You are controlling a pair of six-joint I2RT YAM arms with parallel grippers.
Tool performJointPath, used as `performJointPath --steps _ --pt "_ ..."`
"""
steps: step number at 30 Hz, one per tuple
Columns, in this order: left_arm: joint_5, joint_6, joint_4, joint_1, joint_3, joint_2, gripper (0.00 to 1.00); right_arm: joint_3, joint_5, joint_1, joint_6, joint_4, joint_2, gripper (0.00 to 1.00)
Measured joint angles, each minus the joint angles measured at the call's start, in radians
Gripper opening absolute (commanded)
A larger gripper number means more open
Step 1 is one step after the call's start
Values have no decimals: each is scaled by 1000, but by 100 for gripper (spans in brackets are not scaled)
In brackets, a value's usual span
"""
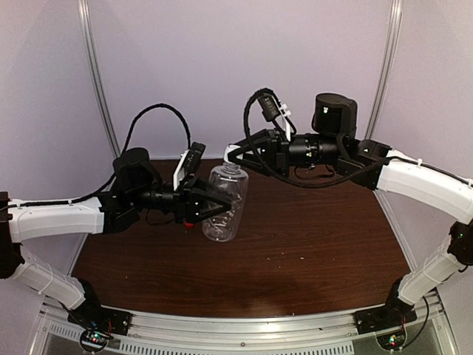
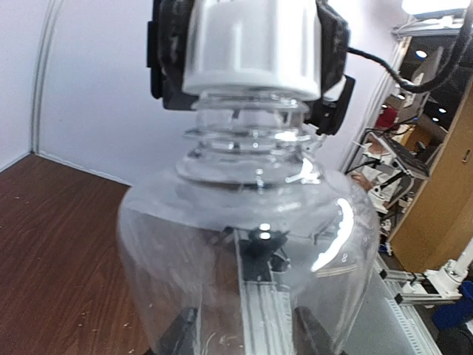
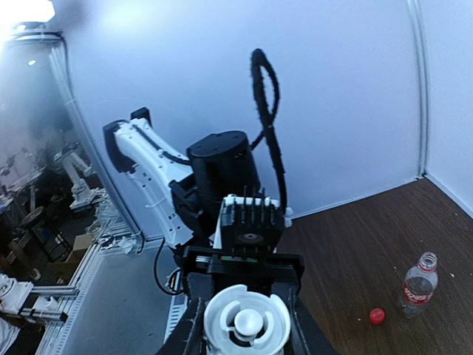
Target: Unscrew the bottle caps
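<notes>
On the left, the left claw (image 1: 216, 207) is clamped on the body of the wide clear bottle (image 2: 244, 244), holding it over the back-middle of the tabletop (image 1: 318, 244). At the bottle's neck, the right claw (image 1: 230, 161) has its two black fingers pressed together on the white cap (image 2: 251, 44), one on each side. In the left wrist view the neck threads (image 2: 247, 133) show bare just below the cap's rim. I judge this cap well backed off. Whether it catches the last thread or sits free, I cannot tell. In the right wrist view, off to the right, the slim red-labelled bottle (image 3: 417, 285) stands upright on the wood with its neck open. The red cap (image 3: 377, 316) lies just beside it, so that half of the job looks finished. What is left, by my reckoning, is to free the white cap fully, draw it off and set it down. For room, the back wall (image 1: 222, 59) stands near, behind the far edge and behind the right claw, so pulling away backward looks tight. Bare wood runs toward the near edge and out to the right, and the right forearm reaches in over the right-hand edge. That side looks the easier way out, and well apart from the slim bottle.
</notes>
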Motion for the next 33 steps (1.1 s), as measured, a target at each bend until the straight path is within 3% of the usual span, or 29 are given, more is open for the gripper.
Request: performJointPath --steps 6,8,11,19,23,33 --pt "158 -127 156 -10 -18 28 26 1 -235 -24 -32 60 13 37" --pt "181 -153 179 -12 -25 32 26 1 -260 -26 -40 60 16 46" --pt "193 -165 225 -12 -26 34 26 0 -269 -28 -55 47 16 60" --pt "149 -126 216 -12 -24 32 26 -5 -154 -32 -43 -18 -11 82" --pt "102 -66 148 -12 -16 23 26 -5 -77 -22 -25 -44 -36 87" --pt "-15 26 17 -12 18 18 25 10 86 29 -21 -108 -59 88"
